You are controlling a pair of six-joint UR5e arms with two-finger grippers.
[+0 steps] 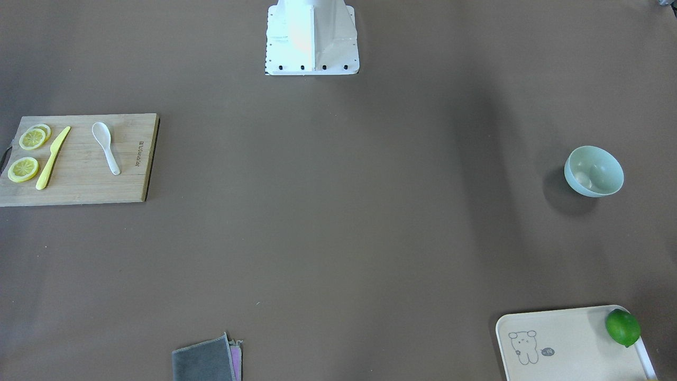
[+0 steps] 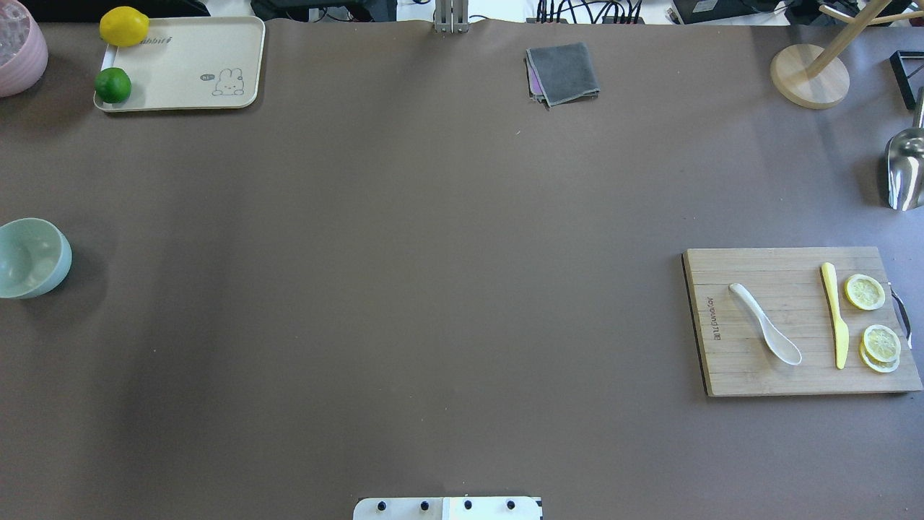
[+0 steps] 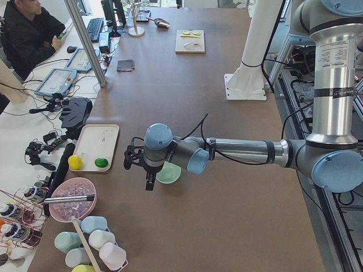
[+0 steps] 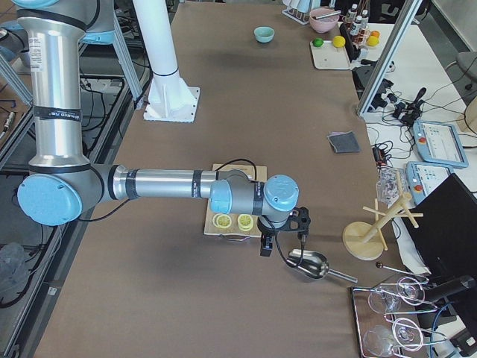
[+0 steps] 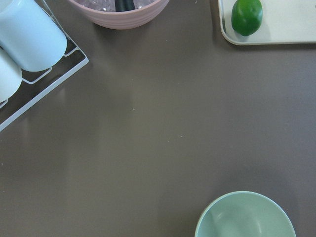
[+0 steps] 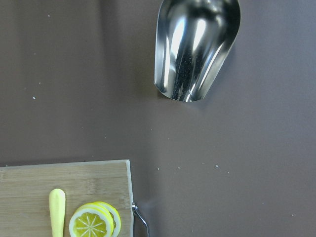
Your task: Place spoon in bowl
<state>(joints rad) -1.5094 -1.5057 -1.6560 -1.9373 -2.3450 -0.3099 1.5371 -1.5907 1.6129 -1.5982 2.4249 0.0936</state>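
While the spoon (image 2: 765, 334) lies flat on the cutting board (image 2: 794, 379) beside the yellow knife (image 2: 834, 318) (right arm's side), the bowl (image 2: 32, 258) stands well apart at the left end, likely demanding a long carry; left gripper (image 3: 138, 164) and right gripper (image 4: 283, 237) hover, jaws wide open

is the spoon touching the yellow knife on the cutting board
Apart. The overhead exterior view shows the spoon and the yellow knife lying side by side, with a strip of bare cutting board between them.
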